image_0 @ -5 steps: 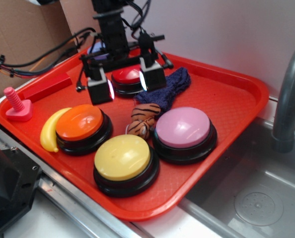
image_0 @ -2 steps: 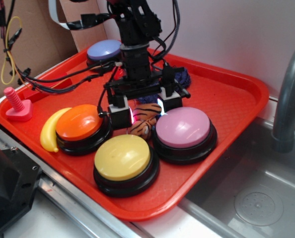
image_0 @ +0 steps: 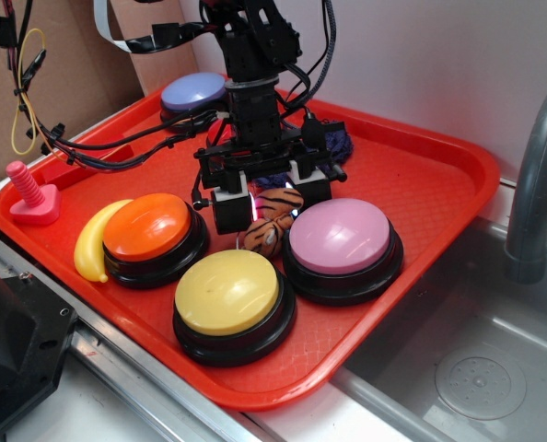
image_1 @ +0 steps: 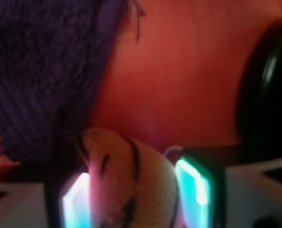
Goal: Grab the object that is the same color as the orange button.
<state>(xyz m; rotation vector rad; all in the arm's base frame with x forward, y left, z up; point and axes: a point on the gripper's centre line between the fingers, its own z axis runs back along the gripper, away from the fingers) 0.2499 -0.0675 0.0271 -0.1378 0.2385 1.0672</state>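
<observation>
Red plastic tray [image_0: 421,175] scene: the pincer [image_0: 266,195] sits low with its jaws spread around the small striped orange plush tiger [image_0: 269,219], between the domed buttons, so closing and lifting remain.

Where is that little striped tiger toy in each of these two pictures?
Exterior: the tiger toy lies mid-tray, between the orange button and the pink button, under the gripper.
Wrist: the tiger toy sits bottom center, between the glowing fingers.
Shared landmark: the dark blue cloth.
</observation>
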